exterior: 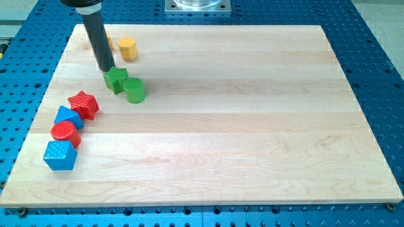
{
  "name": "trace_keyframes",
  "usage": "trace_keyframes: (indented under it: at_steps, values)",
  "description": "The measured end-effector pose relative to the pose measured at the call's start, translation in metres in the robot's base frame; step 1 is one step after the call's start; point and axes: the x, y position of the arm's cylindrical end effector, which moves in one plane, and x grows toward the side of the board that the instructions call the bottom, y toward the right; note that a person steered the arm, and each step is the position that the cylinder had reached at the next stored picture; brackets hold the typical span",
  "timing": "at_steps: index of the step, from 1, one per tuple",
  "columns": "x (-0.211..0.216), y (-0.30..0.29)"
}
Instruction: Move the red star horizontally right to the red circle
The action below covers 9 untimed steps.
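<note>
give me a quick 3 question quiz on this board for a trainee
1. True or false: my tip is touching the red star.
2. Which block lies nearest my tip? A) blue cube B) green star C) red circle
3. Fill in: the green cylinder sits just to the view's ____ of the green star.

Key
1. False: the tip is up and to the view's right of the red star, at the green star's upper left edge.
2. B
3. right
</note>
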Motion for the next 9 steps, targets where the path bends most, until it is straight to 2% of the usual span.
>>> trace_keyframes:
  at_steps: [1, 2, 3, 4, 6, 7, 8, 9]
  values:
    - [0.032, 0.055]
    - [0.033, 0.103]
    - [-0.004, 0.050]
    - [0.029, -0.007]
    - [0.063, -0.015]
    - [0.117, -0.015]
    - [0.094, -0.012]
    - [0.097, -0.051]
